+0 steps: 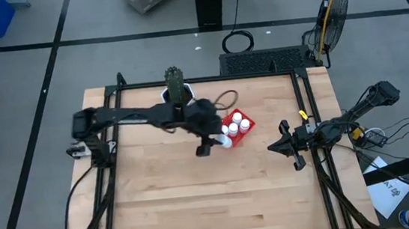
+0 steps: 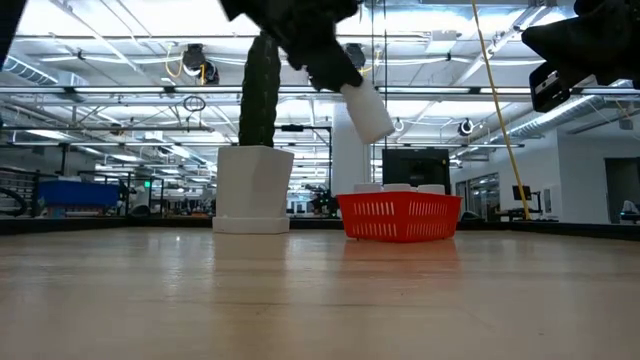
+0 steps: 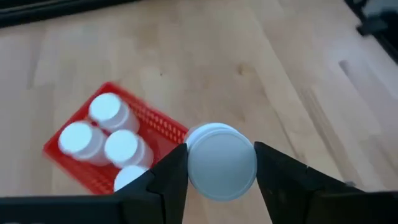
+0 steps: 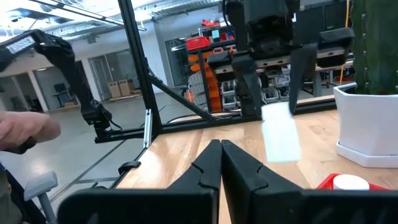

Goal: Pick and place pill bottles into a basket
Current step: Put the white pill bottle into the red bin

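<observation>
The left gripper point(image 3: 221, 180) holds a small white capped pill bottle point(image 3: 221, 162) above the square red mesh basket point(image 3: 163, 121), while the right gripper point(image 4: 221, 163) waits closed.

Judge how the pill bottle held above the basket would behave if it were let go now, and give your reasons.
The pill bottle, tilted in the left end effector, is round and smooth, so it could well roll if it lands sideways. It seems rigid and probably light. With four bottles already in the red basket, it may rest on their caps.
</observation>
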`<state>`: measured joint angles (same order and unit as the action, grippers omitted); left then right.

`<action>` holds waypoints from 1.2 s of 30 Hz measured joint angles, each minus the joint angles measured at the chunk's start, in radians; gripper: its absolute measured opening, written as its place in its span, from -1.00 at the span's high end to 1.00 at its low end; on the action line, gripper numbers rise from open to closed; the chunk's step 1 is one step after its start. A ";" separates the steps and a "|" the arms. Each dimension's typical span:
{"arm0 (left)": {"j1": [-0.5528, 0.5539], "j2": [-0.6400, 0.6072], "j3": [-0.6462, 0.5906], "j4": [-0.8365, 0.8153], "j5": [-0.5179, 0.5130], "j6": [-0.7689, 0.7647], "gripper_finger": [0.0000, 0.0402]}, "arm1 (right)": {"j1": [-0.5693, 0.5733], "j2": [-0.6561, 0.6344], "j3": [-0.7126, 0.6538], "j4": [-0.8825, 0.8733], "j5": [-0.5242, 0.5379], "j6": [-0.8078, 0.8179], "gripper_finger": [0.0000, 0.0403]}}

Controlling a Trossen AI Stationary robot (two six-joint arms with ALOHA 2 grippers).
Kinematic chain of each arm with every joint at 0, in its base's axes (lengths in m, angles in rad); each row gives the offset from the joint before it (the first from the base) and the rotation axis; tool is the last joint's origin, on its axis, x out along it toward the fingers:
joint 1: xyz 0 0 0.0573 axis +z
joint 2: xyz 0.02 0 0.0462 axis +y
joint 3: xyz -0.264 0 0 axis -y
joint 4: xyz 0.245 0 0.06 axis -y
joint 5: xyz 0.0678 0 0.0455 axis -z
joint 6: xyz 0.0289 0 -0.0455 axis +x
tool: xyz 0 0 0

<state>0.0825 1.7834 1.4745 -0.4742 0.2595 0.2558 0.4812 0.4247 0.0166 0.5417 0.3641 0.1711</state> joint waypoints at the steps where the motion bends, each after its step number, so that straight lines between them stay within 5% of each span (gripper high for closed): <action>1: -0.001 0.031 0.045 -0.035 0.002 0.021 0.12 | 0.000 0.000 0.000 0.000 0.000 0.000 0.98; 10: 0.004 0.247 0.289 -0.169 -0.060 0.133 0.19 | 0.000 0.000 0.000 0.000 0.000 0.000 0.98; 36: 0.044 0.381 0.296 -0.154 -0.086 0.195 0.06 | 0.000 0.001 0.000 0.002 0.000 0.000 0.98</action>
<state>0.1261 2.1647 1.7710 -0.6284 0.1738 0.4503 0.4812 0.4254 0.0166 0.5438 0.3639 0.1711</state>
